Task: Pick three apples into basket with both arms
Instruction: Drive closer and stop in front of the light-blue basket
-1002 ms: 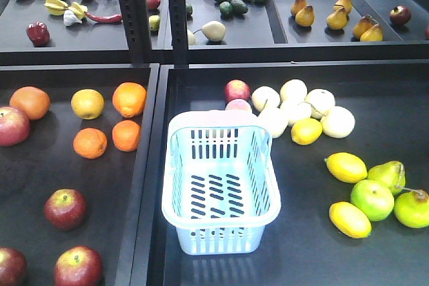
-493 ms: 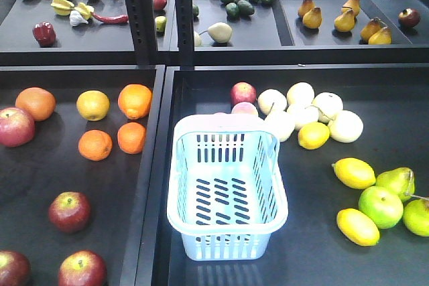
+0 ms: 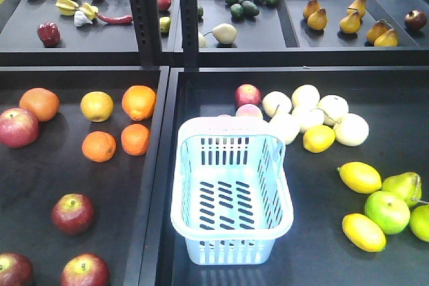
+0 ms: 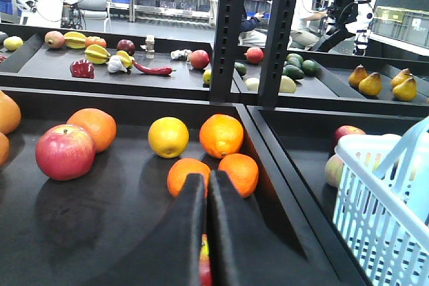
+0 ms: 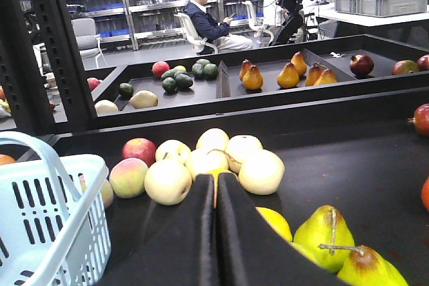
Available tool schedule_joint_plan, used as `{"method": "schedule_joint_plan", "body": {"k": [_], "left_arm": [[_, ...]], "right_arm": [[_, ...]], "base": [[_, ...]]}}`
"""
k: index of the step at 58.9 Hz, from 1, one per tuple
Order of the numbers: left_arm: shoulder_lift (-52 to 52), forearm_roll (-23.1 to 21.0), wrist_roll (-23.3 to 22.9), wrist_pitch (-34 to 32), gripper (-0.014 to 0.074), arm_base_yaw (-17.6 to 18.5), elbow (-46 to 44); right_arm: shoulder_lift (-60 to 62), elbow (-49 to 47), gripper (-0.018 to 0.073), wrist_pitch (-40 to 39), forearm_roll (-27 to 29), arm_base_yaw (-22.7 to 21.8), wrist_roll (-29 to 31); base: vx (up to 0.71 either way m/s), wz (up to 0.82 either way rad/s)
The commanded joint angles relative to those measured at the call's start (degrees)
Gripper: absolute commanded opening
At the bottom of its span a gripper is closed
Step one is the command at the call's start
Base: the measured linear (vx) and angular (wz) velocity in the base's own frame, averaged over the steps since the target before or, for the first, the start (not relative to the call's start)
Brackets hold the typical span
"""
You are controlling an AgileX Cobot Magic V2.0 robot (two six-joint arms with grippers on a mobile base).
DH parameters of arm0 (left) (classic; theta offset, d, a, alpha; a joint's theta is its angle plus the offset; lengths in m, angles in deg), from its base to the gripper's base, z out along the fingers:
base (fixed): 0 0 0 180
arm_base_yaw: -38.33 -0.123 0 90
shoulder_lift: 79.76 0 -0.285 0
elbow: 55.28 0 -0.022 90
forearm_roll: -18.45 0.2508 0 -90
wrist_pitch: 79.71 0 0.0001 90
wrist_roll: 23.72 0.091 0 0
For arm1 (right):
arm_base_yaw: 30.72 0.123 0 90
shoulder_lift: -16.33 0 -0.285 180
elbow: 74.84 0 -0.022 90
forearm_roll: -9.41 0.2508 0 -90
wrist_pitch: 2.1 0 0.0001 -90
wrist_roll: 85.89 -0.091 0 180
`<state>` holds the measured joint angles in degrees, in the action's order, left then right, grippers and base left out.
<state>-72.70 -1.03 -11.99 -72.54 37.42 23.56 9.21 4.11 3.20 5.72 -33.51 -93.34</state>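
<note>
We are seeing the basket (image 3: 230,251) sitting at lower centre of the front view, and three apples (image 3: 72,213) lying apart at lower left, in the tray (image 3: 40,179) beside it. In the wrist views, the left fingers (image 4: 196,187) and right fingers (image 5: 205,189) are pressing together, holding nothing.

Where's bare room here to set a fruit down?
Free: between the pale blue slotted plastic basket and the yellow lemons; between the round oranges and dark red apples. Crowded: pale round fruits behind the basket.
</note>
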Motion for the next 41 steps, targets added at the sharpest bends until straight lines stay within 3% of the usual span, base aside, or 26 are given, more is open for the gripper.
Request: {"method": "schedule_joint_plan", "body": {"k": [1,41], "left_arm": [[-0.7,-0.3,-0.6,-4.3,-0.0006,-0.1,-1.4],[-0.7,-0.3,-0.6,-4.3,-0.0006,-0.1,-1.4]], "right_arm": [[0.7,0.6,-0.0009,-4.2,-0.5,-0.2,0.5],[0.7,0.6,-0.0009,-4.2,-0.5,-0.2,0.5]], "base": [[0.02,0.03],[0.01,0.01]]}}
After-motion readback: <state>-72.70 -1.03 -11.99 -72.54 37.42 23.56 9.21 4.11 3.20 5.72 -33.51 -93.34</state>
